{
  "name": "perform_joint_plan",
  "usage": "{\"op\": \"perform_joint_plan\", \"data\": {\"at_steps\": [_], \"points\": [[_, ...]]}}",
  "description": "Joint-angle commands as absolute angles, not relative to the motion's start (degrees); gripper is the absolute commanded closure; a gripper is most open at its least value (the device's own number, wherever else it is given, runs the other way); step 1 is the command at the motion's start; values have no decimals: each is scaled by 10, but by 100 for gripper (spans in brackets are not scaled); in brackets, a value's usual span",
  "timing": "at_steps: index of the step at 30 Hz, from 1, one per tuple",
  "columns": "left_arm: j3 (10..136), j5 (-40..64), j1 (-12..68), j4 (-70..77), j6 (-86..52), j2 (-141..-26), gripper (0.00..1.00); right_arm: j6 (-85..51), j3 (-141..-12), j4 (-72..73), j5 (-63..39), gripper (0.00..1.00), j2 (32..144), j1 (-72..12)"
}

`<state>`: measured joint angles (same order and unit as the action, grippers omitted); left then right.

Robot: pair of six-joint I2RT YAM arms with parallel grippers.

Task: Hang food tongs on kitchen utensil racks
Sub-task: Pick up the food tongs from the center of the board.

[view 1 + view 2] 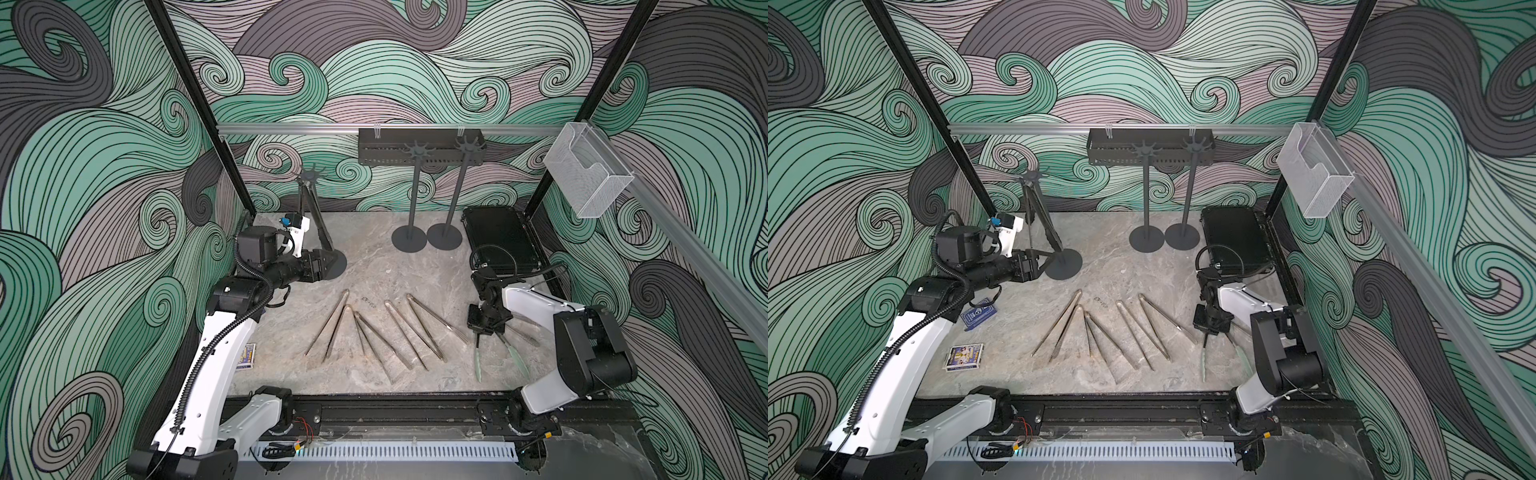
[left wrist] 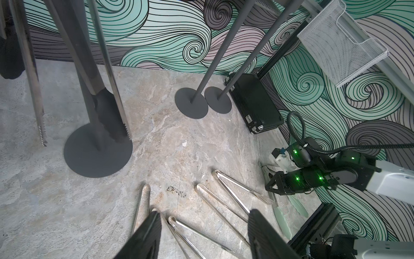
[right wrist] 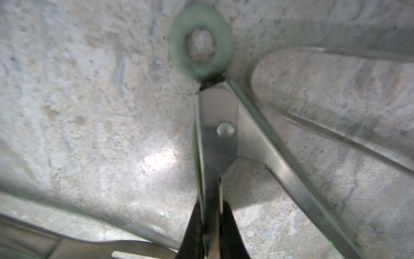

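At ten o'clock the left gripper (image 2: 205,214) hangs with jaws apart and empty, close by the left utensil rack (image 1: 312,176), where black-tipped tongs (image 1: 320,220) dangle from a hook. Five bare steel tongs (image 1: 376,336) lie fanned at six o'clock, and at four o'clock the right gripper (image 3: 211,208) is pinched on one steel arm of the pale-green silicone-tipped tongs (image 3: 220,125), next to the hinge rivet. They look light, stiff, slick and springy to me, so holding near the hinge leaves the green ring (image 3: 200,42) free for a hook.
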<state>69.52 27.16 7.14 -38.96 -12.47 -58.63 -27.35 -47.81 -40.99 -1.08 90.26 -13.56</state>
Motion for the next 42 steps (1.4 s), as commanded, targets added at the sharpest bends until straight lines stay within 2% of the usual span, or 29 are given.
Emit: {"op": "perform_joint_plan", "data": {"at_steps": [1, 4, 7, 10, 13, 17, 19, 27, 33, 42], "points": [[721, 279, 72, -400, -111, -580, 38, -240, -518, -421, -22, 100, 902, -145], [722, 311, 72, -394, -99, -576, 38, -199, -557, -459, -23, 100, 857, -149], [721, 383, 72, -372, -92, -569, 38, -141, -607, -484, -79, 100, 788, -154], [713, 457, 72, -323, -105, -562, 39, -86, -663, -488, -214, 100, 727, -156], [699, 521, 74, -259, -117, -556, 41, -72, -718, -463, -391, 100, 696, -158], [702, 584, 84, -204, -118, -561, 42, -170, -741, -302, -596, 100, 674, -173], [706, 595, 97, -191, -105, -566, 43, -245, -745, -198, -647, 100, 671, -190], [739, 553, 218, -184, -28, -621, 45, -423, -811, 63, -706, 100, 712, -289], [745, 488, 274, -162, 0, -640, 45, -457, -848, 95, -713, 100, 733, -311], [762, 476, 320, -106, -6, -664, 45, -513, -855, 149, -718, 100, 758, -337]]}}
